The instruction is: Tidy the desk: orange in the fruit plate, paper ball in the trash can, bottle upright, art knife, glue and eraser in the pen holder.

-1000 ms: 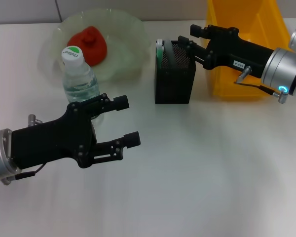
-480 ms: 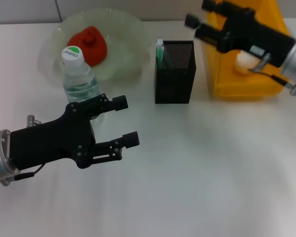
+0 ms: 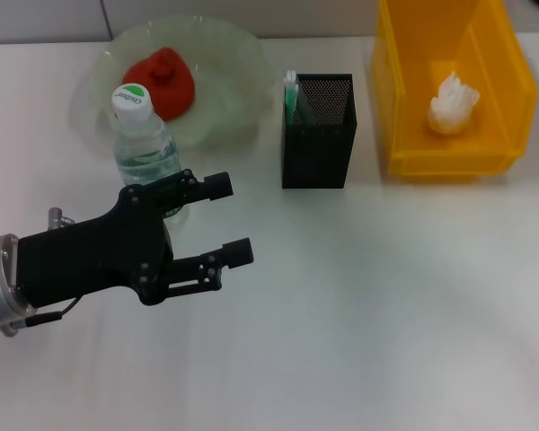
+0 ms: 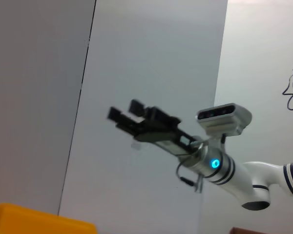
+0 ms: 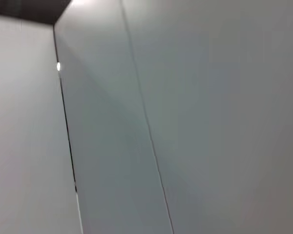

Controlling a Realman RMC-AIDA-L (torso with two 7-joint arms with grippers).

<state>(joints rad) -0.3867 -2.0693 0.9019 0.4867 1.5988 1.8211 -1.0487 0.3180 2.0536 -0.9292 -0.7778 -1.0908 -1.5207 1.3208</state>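
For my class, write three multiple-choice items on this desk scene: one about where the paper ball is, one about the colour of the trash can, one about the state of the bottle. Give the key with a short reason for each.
1. Where is the paper ball?
A. On the fruit plate
B. Inside the trash can
C. In the pen holder

2. What colour is the trash can?
A. Yellow
B. Black
C. Blue

3. How is the bottle standing?
A. Lying on its side
B. Upside down
C. Upright, cap on top

Key:
1 B: the paper ball lies within the trash can walls.
2 A: its walls are bright yellow, unlike the black pen holder.
3 C: the bottle stands with its white cap uppermost, near the fruit plate, behind the left gripper.
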